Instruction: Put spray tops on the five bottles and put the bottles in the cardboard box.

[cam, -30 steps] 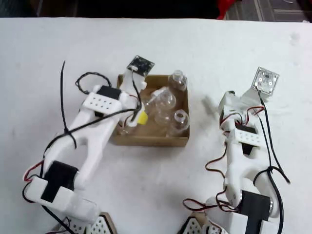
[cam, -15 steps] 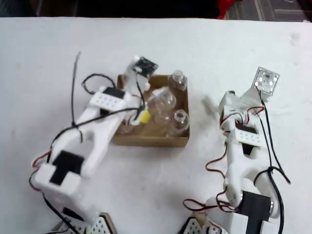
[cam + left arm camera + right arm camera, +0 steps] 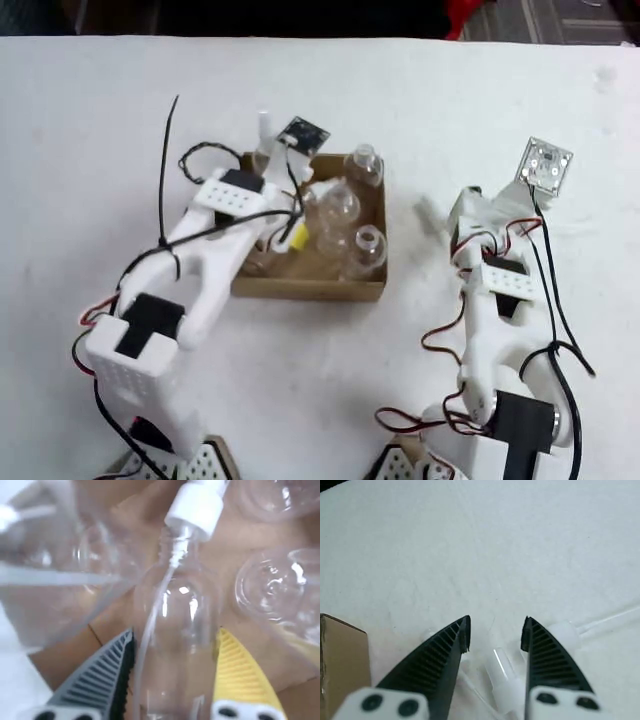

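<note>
Fingers (image 3: 107,675) of left gripper (image 3: 175,634) clamped on capped bottle (image 3: 176,592) within cardboard box (image 3: 310,287) | right gripper (image 3: 495,630) parted | bottle judged light, slippery, crushable; mid-body hold advised

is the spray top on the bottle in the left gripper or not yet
On. The bottle in the left gripper has a white spray top seated on its neck, its dip tube running down inside.

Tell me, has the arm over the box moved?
Yes. The left arm shifted against the cardboard box, toward the table's far edge, fingers around a bottle.
</note>
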Action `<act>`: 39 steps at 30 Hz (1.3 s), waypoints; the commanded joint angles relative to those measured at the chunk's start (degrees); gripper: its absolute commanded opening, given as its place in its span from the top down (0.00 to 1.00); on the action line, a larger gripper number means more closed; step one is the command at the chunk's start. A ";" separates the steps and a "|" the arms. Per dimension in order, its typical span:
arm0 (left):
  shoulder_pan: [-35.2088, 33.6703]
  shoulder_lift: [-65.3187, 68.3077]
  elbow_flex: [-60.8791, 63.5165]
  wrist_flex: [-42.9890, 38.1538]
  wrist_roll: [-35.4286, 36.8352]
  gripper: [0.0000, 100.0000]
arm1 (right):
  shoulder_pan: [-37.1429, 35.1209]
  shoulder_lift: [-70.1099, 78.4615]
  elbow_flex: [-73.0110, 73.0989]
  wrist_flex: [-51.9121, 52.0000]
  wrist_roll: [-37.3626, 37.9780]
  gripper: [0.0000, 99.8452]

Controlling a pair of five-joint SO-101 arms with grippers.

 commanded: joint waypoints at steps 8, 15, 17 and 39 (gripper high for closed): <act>0.75 -5.49 -0.44 0.35 -0.35 0.87 | -0.48 -0.13 -0.44 -1.36 0.79 0.85; 1.45 -14.37 7.65 -4.57 -0.35 0.87 | -0.48 -0.13 -0.44 -1.36 0.79 0.85; 2.07 -16.40 10.37 -6.77 -0.35 0.87 | -0.48 -0.13 -0.44 -1.36 0.79 0.85; 2.15 -37.14 28.22 -17.41 -0.26 0.90 | -0.48 -0.13 -0.44 -1.36 0.79 0.85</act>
